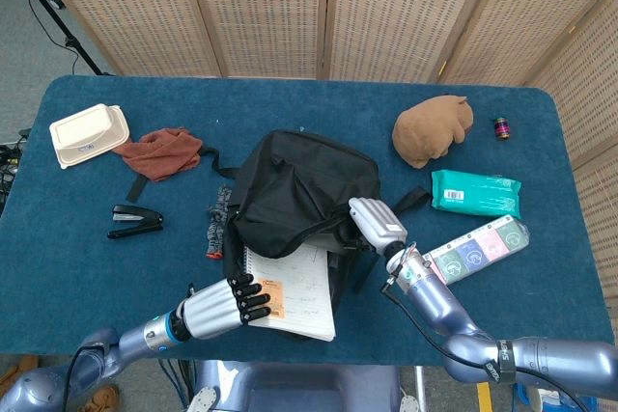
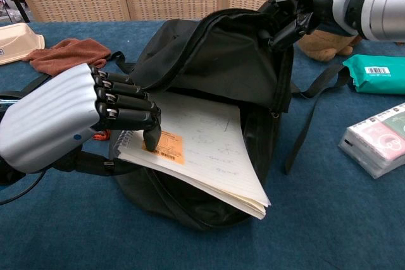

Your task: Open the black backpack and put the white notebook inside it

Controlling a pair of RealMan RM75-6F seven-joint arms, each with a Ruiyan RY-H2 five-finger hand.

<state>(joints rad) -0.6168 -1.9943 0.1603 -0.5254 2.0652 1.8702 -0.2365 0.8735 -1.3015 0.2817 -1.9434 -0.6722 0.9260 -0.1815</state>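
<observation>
One backpack (image 1: 299, 195) is seen mid-table, its flap gripped and held up by the right hand (image 2: 297, 14), so the mouth's wide open. One notebook (image 2: 202, 150) is pinched at its spiral edge by the left hand (image 2: 69, 118), far end already poked into the opening, near corner sticking out. One stapler (image 1: 134, 221) is left off to the side.

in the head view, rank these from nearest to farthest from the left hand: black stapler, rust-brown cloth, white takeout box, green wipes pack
From the left hand:
1. Black stapler, up and to the left of it.
2. Rust-brown cloth, farther back on the left.
3. White takeout box, at the far left corner.
4. Green wipes pack, across on the right side.
</observation>
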